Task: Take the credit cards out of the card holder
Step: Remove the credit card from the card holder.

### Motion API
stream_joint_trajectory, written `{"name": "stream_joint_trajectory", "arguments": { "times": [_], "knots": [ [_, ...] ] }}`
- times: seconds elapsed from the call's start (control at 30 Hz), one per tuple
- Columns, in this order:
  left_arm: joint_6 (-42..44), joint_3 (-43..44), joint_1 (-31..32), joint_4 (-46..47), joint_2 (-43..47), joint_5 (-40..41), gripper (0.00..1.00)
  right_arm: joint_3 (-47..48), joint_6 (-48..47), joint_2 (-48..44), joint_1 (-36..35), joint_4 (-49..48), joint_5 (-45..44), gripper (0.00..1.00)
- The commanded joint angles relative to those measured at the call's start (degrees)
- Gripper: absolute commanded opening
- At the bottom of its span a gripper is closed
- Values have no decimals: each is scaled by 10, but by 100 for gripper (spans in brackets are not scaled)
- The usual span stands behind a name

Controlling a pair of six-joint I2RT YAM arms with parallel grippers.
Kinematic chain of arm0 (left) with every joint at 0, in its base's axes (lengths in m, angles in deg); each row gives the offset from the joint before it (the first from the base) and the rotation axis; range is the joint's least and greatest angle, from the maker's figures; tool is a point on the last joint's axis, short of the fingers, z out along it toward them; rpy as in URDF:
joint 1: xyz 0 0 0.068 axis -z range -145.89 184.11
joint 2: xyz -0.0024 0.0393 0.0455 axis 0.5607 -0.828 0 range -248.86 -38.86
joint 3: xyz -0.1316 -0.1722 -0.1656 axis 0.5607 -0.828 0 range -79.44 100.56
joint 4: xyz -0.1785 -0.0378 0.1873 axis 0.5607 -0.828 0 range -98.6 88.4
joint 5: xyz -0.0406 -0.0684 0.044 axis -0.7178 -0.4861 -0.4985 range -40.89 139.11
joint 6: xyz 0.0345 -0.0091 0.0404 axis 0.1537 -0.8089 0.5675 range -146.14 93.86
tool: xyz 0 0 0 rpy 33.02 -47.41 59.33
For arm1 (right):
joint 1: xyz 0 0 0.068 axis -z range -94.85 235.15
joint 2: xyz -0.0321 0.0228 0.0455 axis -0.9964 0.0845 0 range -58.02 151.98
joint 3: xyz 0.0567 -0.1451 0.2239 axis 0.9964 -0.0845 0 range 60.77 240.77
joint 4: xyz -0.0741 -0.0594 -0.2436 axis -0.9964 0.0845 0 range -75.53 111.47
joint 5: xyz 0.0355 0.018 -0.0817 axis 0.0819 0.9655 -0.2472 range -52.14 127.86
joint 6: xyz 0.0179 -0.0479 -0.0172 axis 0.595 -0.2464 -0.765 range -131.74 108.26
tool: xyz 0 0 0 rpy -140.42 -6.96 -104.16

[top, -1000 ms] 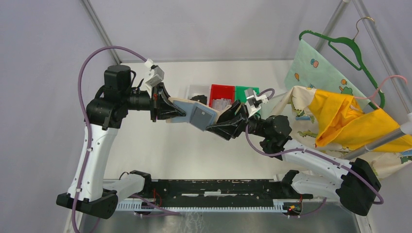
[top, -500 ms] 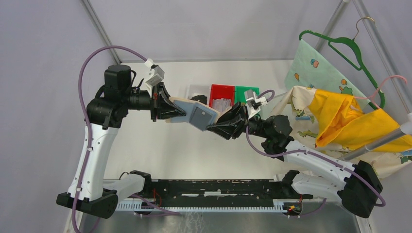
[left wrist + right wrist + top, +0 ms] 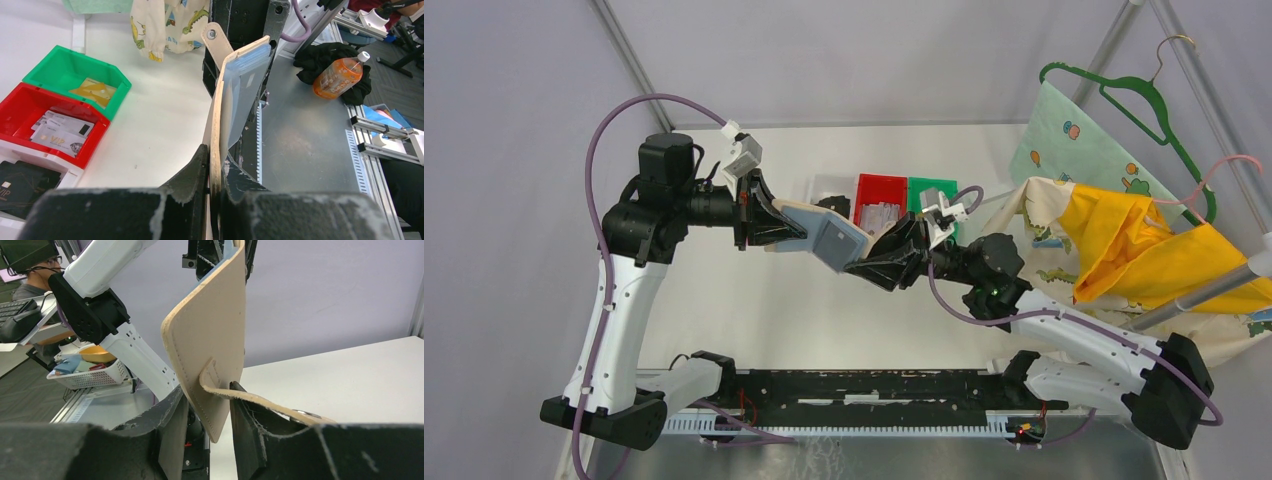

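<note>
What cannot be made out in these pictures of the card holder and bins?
- Card holder contents: edge-on in left wrist view; right wrist view shows only its tan back.
- Right gripper: grip unclear, own fingers hide contact, right wrist view.
- White bin: cut by left wrist view's edge.

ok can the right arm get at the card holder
Likely yes: the left tool holds the card holder aloft, and the right tool has a finger on each side of its free end.

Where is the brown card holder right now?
In the top view, the card holder is up above the middle of the table, pinched by the left hand. The right hand is at its other end, near the red bin.
</note>
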Motion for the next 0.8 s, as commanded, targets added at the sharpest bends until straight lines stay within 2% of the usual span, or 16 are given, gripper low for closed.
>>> {"name": "stream_joint_trajectory", "arguments": {
  "times": [0.0,0.17,0.3,0.43,0.57,0.77],
  "knots": [
    [-27,19,1,23,7,-10,3,51,-49,-15,-15,48,-20,40],
    [-28,18,1,22,7,-15,3,66,-80,-12,-28,73,-36,31],
    [-31,18,1,23,7,-16,3,60,-86,-15,-33,56,-32,31],
    [-30,16,1,21,9,-16,3,78,-117,-11,-36,109,-49,31],
    [-29,13,0,22,11,-20,3,84,-135,-12,-43,119,-49,33],
    [-27,9,1,24,17,-18,3,91,-95,1,-46,68,38,41]
  ]
}}
